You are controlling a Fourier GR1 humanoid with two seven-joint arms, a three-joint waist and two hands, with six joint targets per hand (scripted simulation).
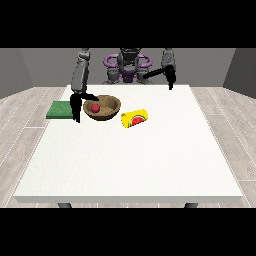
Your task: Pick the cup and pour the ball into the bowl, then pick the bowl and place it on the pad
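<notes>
One hand (77,102), at the view's left, is closing thumb and fingers on the bowl (103,107) rim; the ball (95,108) is lying inside, so carrying to the pad (60,109) is remaining. The cup (135,119) is lying tipped on the table (130,160).

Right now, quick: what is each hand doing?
Hand at the view's left: at the bowl rim, fingers cannot be told.
Hand at the view's right: raised, holding nothing, fingers cannot be told.

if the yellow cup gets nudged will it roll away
Probably yes: the cup lies on its side on the table, so its round wall could roll. It likely curves rather than running straight, if it tapers. It looks empty, so probably light.
</notes>
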